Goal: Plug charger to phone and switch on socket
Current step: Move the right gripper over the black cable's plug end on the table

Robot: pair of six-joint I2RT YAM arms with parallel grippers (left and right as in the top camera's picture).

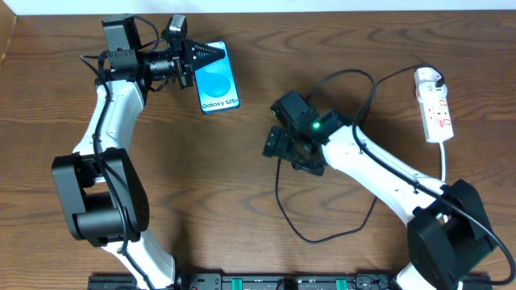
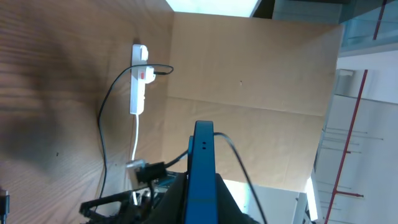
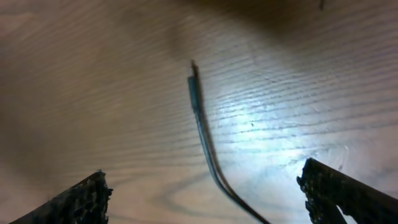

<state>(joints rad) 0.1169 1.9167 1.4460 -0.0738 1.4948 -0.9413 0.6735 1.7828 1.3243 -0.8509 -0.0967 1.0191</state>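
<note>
left fingers (image 1: pixel 200 55): closed on the phone (image 1: pixel 218 79), pinching it near one end. In your left wrist view the phone sits edge-on between them.
right fingers (image 3: pixel 84 199): wide open, holding nothing, hanging over the bench (image 1: pixel 242 201).
charger cable (image 3: pixel 206 140): flat on the bench, running up between the open right fingers. Its plug (image 3: pixel 193 70) lies out ahead of the fingertips, not between them.
power strip (image 1: pixel 435 103): well apart from both sets of fingers, out past your right arm. The cable runs up to it. Switch state is too small to tell.
risk, grab point: close where the right fingers stand and you catch bare cable behind the plug. The end would likely droop and not steer into the port.
risk, slip: the cable is thin and flat on the wood. The fingertips may scrape the bench or come up empty.
risk, phone: it is held at one end only. Pushing the plug in could twist or slide it in the left fingers, so line up first.
risk, slack: the cable loops near and under your right arm. A reach toward the left fingers could drag it or tug the strip.
risk, port: the port is not visible in any view, so you can't tell which end faces the right fingers.
</note>
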